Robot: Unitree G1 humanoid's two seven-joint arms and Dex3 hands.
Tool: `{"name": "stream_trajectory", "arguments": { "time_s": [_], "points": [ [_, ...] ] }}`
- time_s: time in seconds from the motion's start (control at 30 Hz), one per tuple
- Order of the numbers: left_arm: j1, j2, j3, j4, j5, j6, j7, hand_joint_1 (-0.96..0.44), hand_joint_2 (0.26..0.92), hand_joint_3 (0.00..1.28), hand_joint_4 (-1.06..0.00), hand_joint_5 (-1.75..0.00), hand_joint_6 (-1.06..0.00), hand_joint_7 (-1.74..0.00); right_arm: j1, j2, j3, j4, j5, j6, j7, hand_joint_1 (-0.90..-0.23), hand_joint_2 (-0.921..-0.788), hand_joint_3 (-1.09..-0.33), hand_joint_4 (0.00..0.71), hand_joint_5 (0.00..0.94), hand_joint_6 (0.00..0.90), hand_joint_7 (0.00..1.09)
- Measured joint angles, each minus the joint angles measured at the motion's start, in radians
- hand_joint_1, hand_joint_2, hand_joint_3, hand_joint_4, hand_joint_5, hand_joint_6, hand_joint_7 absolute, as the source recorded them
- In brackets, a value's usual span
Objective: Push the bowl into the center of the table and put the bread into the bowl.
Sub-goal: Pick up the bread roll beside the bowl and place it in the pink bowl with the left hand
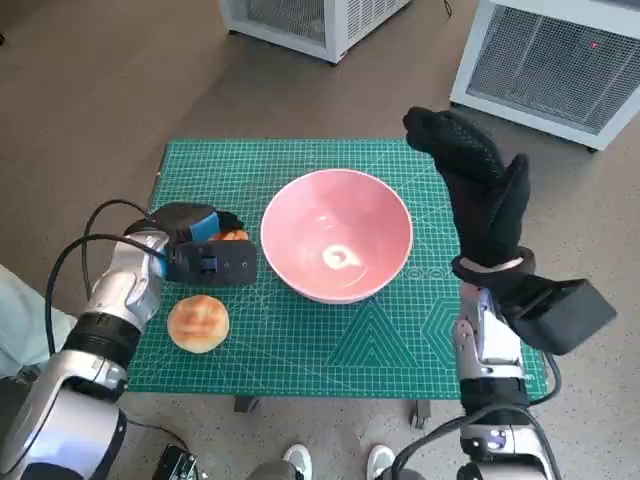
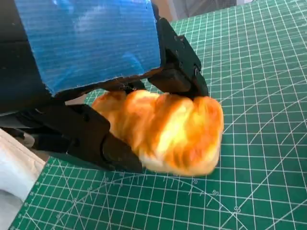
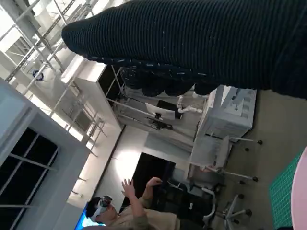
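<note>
A pink bowl stands empty near the middle of the green cutting mat; its rim also shows in the right wrist view. My left hand lies on the mat just left of the bowl and grips a golden, flaky piece of bread. In the left wrist view the bread rests on the mat between the black fingers of that hand. My gloved right hand is raised above the mat's right side, holding nothing, and appears in its own view.
A round bun sits near the mat's front left corner. Two white grilled units stand on the floor behind the table. Shoes show by the front edge. A person sits far off.
</note>
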Motion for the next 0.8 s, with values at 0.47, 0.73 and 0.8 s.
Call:
{"name": "stream_trajectory", "arguments": {
  "time_s": [0.47, 0.73, 0.8],
  "points": [
    [0.028, 0.056, 0.079, -0.175, -0.058, -0.002, -0.065, 0.0, 0.918, 0.01, -0.8, -1.1, -0.65, -1.08, 0.0, 0.002, 0.0, 0.005, 0.003, 0.003, 0.013, -0.741, -0.921, -0.724, 0.262, 0.007, 0.104, 0.47],
    [0.055, 0.094, 0.164, -0.362, -0.105, 0.027, -0.111, 0.0, 0.92, 0.01, -0.78, -1.04, -0.65, -1.16, 0.0, 0.004, 0.0, 0.006, 0.005, 0.004, 0.017, -0.738, -0.921, -0.726, 0.264, 0.006, 0.103, 0.47],
    [0.059, 0.104, 0.187, -0.413, -0.118, 0.037, -0.126, 0.0, 0.919, 0.01, -0.78, -1.03, -0.65, -1.16, 0.0, 0.005, 0.0, 0.006, 0.006, 0.005, 0.018, -0.737, -0.921, -0.726, 0.265, 0.007, 0.103, 0.47]
  ]
}}
